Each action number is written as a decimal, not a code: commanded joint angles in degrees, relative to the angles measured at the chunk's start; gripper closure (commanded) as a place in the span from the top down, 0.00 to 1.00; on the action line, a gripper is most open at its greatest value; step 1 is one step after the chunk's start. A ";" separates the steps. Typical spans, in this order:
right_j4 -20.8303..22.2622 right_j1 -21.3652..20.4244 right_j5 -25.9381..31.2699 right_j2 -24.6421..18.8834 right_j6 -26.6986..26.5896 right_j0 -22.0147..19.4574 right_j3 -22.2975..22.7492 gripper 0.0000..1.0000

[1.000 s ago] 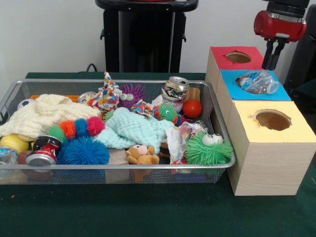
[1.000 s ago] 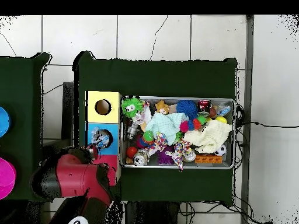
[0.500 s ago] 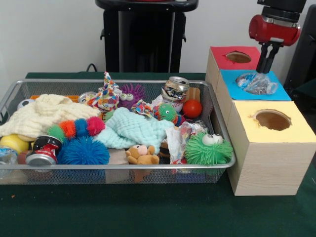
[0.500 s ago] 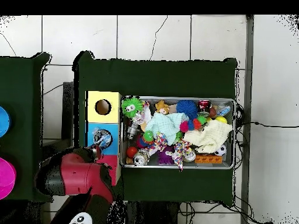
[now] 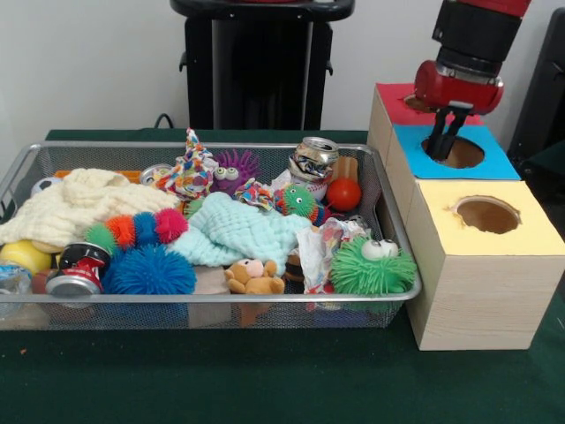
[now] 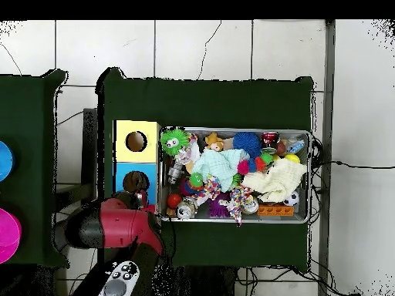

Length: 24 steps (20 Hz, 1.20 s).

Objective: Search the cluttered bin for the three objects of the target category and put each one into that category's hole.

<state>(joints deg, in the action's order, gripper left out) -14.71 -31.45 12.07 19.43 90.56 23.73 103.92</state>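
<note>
Pincer over the blue hole, bin of clutter beside the boxes

The pincer (image 5: 443, 147) hangs with its dark fingers pressed together, tips dipping into the blue-faced hole (image 5: 458, 152), holding nothing. The red-faced hole (image 5: 395, 106) lies just behind it, largely hidden by the arm. One crumpled clear bottle (image 5: 12, 279) shows at the end of the wire bin (image 5: 221, 301) farthest from the boxes, in among the clutter.

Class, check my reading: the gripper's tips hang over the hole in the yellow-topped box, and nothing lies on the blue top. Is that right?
Not quite. In the front view the gripper hangs over the hole in the blue-topped box, not the yellow-topped box. The rest holds: nothing lies on the blue top.
</note>
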 commanded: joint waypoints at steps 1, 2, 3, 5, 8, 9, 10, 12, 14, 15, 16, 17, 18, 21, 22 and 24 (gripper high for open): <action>-2.15 4.19 -2.31 -7.07 13.44 -2.34 0.43 0.00; -2.42 3.68 -1.56 -6.68 13.76 -1.80 0.57 0.00; -3.00 2.73 0.38 -5.66 14.32 -0.68 0.32 0.00; -3.52 0.76 3.80 -3.94 14.86 1.07 0.12 0.00; -3.49 -2.25 7.79 -1.99 15.06 2.78 -0.40 0.00; -3.40 -3.51 8.92 -1.54 14.93 3.03 -0.74 0.00; -3.31 -4.01 10.00 -1.23 14.78 3.20 -1.09 0.00; -3.32 -5.21 11.40 -1.26 14.45 3.02 -1.42 0.00; -3.24 -5.85 11.64 -1.61 13.98 2.56 -1.40 0.00; -2.98 -5.88 11.43 -1.29 13.69 2.62 -1.72 0.00; -2.85 -5.80 11.35 -1.10 13.58 2.63 -1.98 0.00; -2.42 -5.54 11.17 -0.22 13.31 2.72 -2.68 0.00; -2.18 -5.19 10.61 -0.04 13.07 2.51 -2.82 0.00; -0.56 -3.47 8.13 1.95 11.80 1.88 -3.53 0.00; -0.01 -3.16 7.19 2.48 11.36 1.71 -3.41 0.00; 1.41 -2.34 5.68 3.82 9.89 0.85 -3.88 0.00</action>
<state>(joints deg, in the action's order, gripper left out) -15.08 -36.36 16.28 21.97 90.56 27.07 103.36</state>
